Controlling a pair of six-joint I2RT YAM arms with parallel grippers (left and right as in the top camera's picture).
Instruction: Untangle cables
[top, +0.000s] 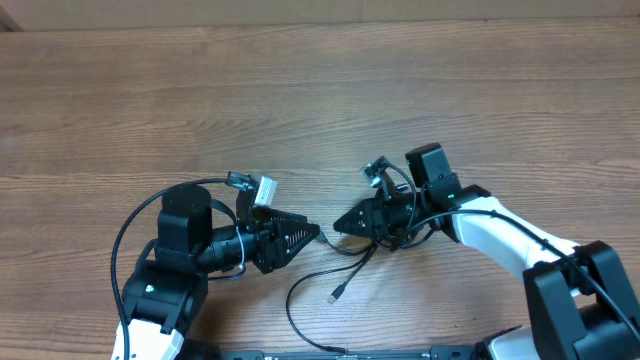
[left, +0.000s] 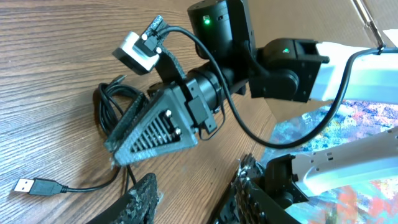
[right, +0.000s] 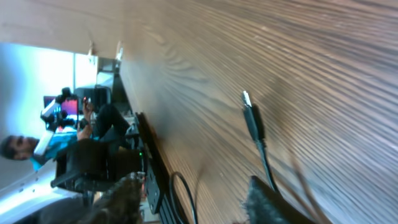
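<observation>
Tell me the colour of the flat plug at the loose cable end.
The plug has a silver tip and black body, clearest in the left wrist view.

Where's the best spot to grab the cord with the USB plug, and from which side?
Take the cord just behind the USB plug, straight from above: that end lies flat on the table, apart from the tangle.

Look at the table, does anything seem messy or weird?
Yes. The cables lie bunched in a tangled heap by the right gripper instead of lying apart. One cord trails out in a loose loop, its USB plug lying alone on the table.
</observation>
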